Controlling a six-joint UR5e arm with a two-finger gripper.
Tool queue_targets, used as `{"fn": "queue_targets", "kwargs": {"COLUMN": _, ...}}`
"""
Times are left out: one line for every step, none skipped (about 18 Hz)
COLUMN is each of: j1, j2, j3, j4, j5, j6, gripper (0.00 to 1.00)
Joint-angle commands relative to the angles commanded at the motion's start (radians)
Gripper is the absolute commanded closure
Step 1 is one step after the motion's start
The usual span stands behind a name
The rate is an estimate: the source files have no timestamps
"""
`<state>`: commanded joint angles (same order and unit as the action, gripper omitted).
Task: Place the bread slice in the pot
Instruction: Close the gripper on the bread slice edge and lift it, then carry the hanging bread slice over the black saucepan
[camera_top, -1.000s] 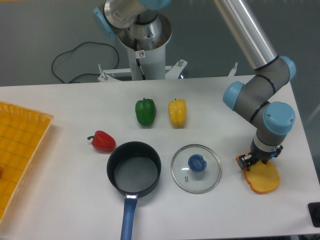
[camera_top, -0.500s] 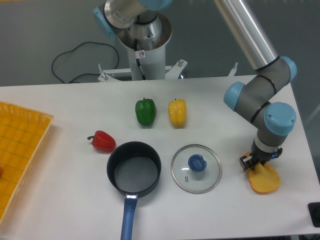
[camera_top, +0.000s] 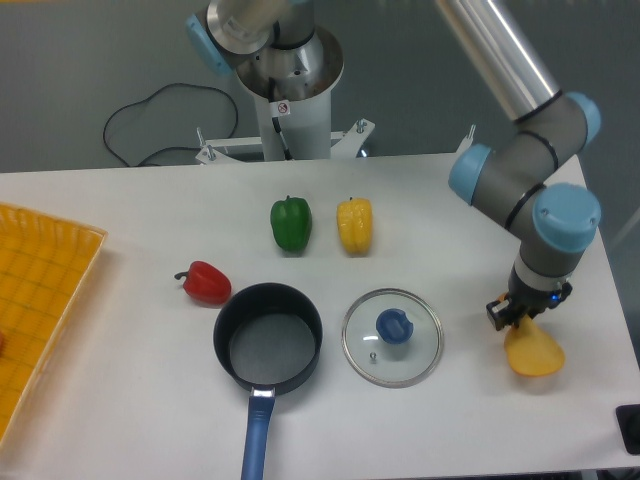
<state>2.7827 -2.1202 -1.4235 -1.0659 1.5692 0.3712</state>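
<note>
UR5e arm reaching down at the right side of the white table (camera_top: 120, 400), its gripper (camera_top: 517, 318) closed on the upper edge of the bread slice (camera_top: 534, 352). The golden-yellow slice hangs directly below the fingers, tilted, with its lower edge at or just above the tabletop; contact with the surface cannot be determined. Left of the gripper, near but apart from it, lies the round glass lid (camera_top: 392, 337) with its blue knob, flat on the table. Farther left of the gripper, beyond the lid and just beside it, stands the pot (camera_top: 267, 336), a black saucepan whose long blue handle points toward the front edge of the table; its interior holds nothing. Up and to the left of the gripper, well apart from it, a yellow bell pepper (camera_top: 354, 226) and a green bell pepper (camera_top: 291, 223) sit side by side. A red bell pepper (camera_top: 205, 283) lies just beyond the pot's far-left rim. Farthest from the gripper, at the left edge of the table, is a yellow gridded tray (camera_top: 40, 300).
</note>
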Motion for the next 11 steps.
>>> {"fn": "queue_targets", "kwargs": {"j1": -0.009, "j2": 0.017, "j3": 0.000, "j4": -0.015, "j5": 0.000, "j6": 0.003, "gripper": 0.87}}
{"fn": "queue_targets", "kwargs": {"j1": -0.027, "j2": 0.038, "j3": 0.000, "j4": -0.020, "j5": 0.000, "j6": 0.006, "gripper": 0.87}}
{"fn": "queue_targets", "kwargs": {"j1": -0.052, "j2": 0.060, "j3": 0.000, "j4": -0.026, "j5": 0.000, "j6": 0.012, "gripper": 0.87}}
{"fn": "queue_targets", "kwargs": {"j1": -0.076, "j2": 0.077, "j3": 0.000, "j4": -0.040, "j5": 0.006, "j6": 0.026, "gripper": 0.86}}
{"fn": "queue_targets", "kwargs": {"j1": -0.103, "j2": 0.092, "j3": 0.003, "j4": -0.063, "j5": 0.029, "j6": 0.055, "gripper": 0.86}}
{"fn": "queue_targets", "kwargs": {"j1": -0.139, "j2": 0.104, "j3": 0.008, "j4": -0.084, "j5": 0.063, "j6": 0.095, "gripper": 0.86}}
{"fn": "queue_targets", "kwargs": {"j1": -0.181, "j2": 0.120, "j3": 0.009, "j4": -0.094, "j5": 0.086, "j6": 0.121, "gripper": 0.86}}
{"fn": "queue_targets", "kwargs": {"j1": -0.210, "j2": 0.129, "j3": 0.008, "j4": -0.098, "j5": 0.089, "j6": 0.145, "gripper": 0.86}}
{"fn": "queue_targets", "kwargs": {"j1": -0.230, "j2": 0.135, "j3": 0.008, "j4": -0.100, "j5": 0.089, "j6": 0.170, "gripper": 0.86}}
{"fn": "queue_targets", "kwargs": {"j1": -0.253, "j2": 0.138, "j3": 0.005, "j4": -0.100, "j5": 0.091, "j6": 0.199, "gripper": 0.86}}
{"fn": "queue_targets", "kwargs": {"j1": -0.271, "j2": 0.144, "j3": 0.005, "j4": -0.097, "j5": 0.089, "j6": 0.242, "gripper": 0.86}}
